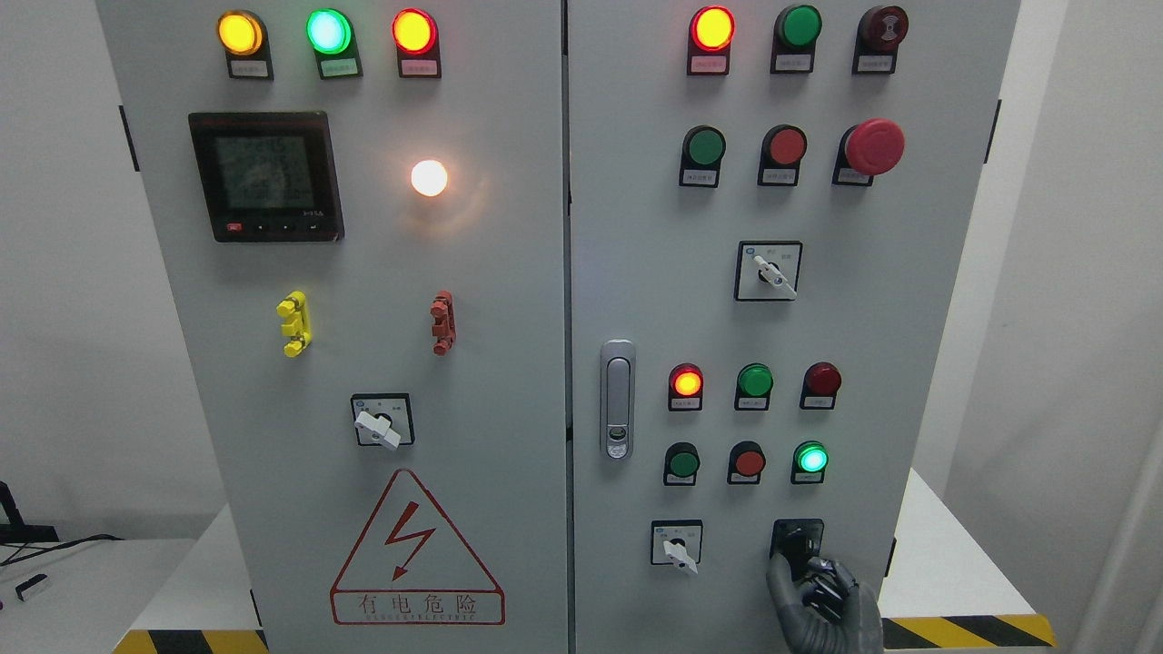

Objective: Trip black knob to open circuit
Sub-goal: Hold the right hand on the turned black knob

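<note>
The black knob [798,538] sits at the bottom right of the grey cabinet [509,272], low on its right door. The right hand [818,595] comes up from the bottom edge just below the knob, gloved in dark grey, with its fingers [783,574] reaching up onto the knob's lower part. They look curled around it, though the dark glove against the dark knob makes it hard to be sure how firm the hold is. The left hand is nowhere to be seen.

The risk from here, as I judge it, is a weak pinch: if the fingers only catch the lower edge of the knob, they may slip round it and the switch will not turn. A turn in the wrong direction, or one that stops short, would leave the circuit closed.

Just left of the knob is a white-handled switch [677,549], near enough for a stray finger to nudge. Above the knob are a lit green lamp [811,459], a red button [749,461] and a green button [682,462]. Further left of the knob stands the door latch [617,400]. Nothing lies between hand and knob.
</note>
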Controlling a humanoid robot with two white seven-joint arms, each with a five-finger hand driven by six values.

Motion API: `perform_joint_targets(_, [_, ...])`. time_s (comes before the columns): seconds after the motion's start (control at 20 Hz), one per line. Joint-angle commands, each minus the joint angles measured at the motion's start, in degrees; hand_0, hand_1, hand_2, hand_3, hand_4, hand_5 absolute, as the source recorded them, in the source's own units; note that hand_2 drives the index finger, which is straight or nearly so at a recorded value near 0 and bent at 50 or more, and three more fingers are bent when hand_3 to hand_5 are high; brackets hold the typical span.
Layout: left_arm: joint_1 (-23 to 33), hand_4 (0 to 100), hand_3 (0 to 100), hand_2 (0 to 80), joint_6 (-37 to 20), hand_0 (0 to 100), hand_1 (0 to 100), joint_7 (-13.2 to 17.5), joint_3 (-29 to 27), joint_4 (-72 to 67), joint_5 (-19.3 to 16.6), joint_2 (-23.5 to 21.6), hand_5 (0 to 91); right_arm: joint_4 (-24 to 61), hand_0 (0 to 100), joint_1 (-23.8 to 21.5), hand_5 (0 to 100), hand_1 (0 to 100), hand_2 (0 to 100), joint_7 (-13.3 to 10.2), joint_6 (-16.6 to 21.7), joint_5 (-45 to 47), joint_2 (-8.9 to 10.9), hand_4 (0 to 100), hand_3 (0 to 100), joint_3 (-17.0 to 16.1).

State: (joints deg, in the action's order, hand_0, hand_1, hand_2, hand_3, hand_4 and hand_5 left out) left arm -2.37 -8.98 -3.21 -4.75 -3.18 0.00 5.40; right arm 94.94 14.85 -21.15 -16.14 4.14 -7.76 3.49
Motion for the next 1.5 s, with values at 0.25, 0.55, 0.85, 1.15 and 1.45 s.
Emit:
perform_joint_targets(0.25, [0.0, 0, 0, 0.0, 0.0, 12, 39, 0.0, 0.0, -0.1, -1.8, 0.0, 0.0, -0.1, 43, -0.1, 95, 76, 60, -0.1, 2.5, 0.0, 0.02, 86, 91, -0.4])
perform_joint_targets(0.55, [0.0, 0, 0, 0.0, 0.0, 12, 39, 0.0, 0.0, 0.0, -1.8, 0.0, 0.0, -0.3, 42, 0.0, 95, 76, 59, -0.1, 2.5, 0.0, 0.02, 86, 91, -0.5])
perform_joint_targets(0.85, [0.0, 0, 0, 0.0, 0.0, 12, 39, 0.0, 0.0, 0.0, -1.8, 0.0, 0.0, -0.4, 41, 0.0, 95, 76, 59, 0.0, 2.5, 0.0, 0.02, 86, 90, -1.4])
perform_joint_targets(1.15, [0.0, 0, 0, 0.0, 0.0, 12, 39, 0.0, 0.0, 0.0, -1.8, 0.0, 0.0, -0.5, 40, 0.0, 95, 76, 58, 0.0, 2.5, -0.2, 0.02, 85, 90, -1.4])
perform_joint_targets(1.45, [0.0, 0, 0, 0.0, 0.0, 12, 39, 0.0, 0.0, 0.0, -1.8, 0.0, 0.0, -0.8, 40, 0.0, 95, 77, 57, 0.0, 2.6, -1.7, 0.02, 85, 89, -1.4])
